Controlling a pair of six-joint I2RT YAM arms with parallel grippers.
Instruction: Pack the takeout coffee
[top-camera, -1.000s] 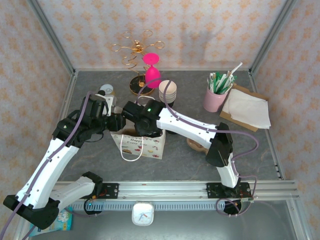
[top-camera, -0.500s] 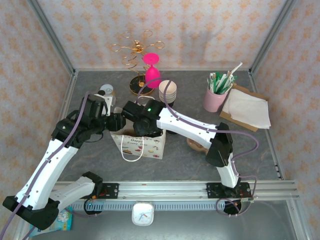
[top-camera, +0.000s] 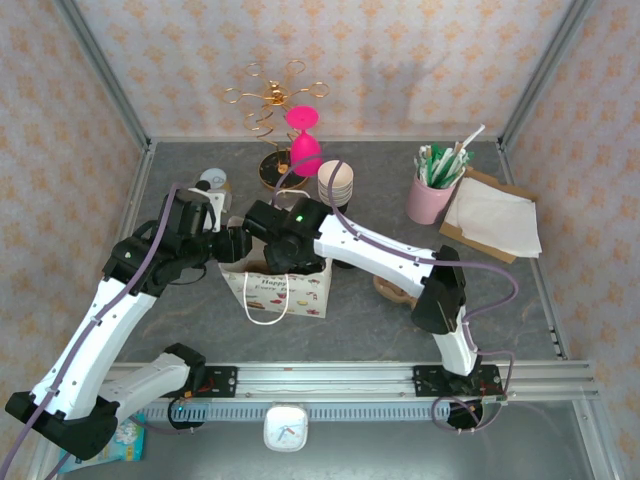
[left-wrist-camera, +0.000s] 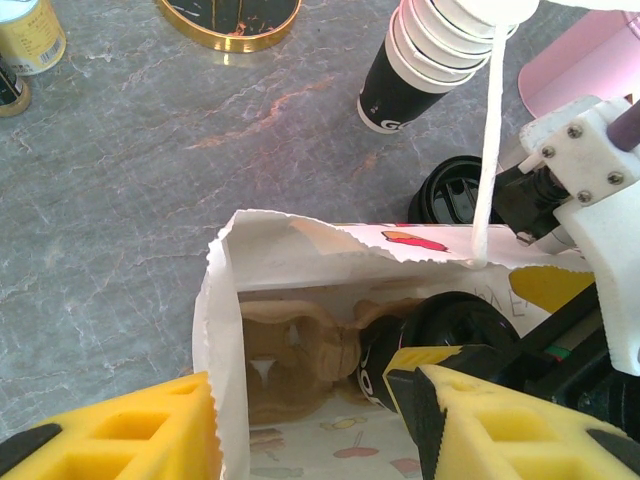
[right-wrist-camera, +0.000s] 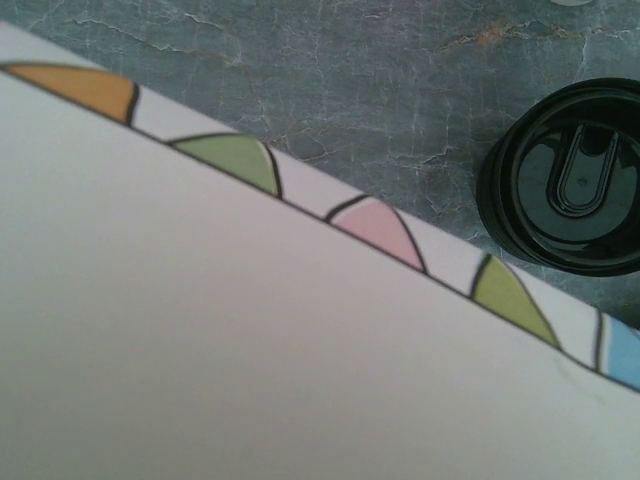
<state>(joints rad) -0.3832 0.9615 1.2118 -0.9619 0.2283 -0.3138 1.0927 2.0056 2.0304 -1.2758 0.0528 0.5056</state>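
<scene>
Left end effector (left-wrist-camera: 305, 405) open astride the bag (left-wrist-camera: 300, 235) wall, right end effector (top-camera: 272, 258) opening unclear: its exit could snag the handle (left-wrist-camera: 488, 150), toppling the takeout coffee (left-wrist-camera: 445, 325).

The grey table (top-camera: 360, 320) carries a paper bag (top-camera: 280, 288), stacked cups (top-camera: 336, 182), pink straw cup (top-camera: 430, 200) and gold stand (top-camera: 272, 172).
</scene>
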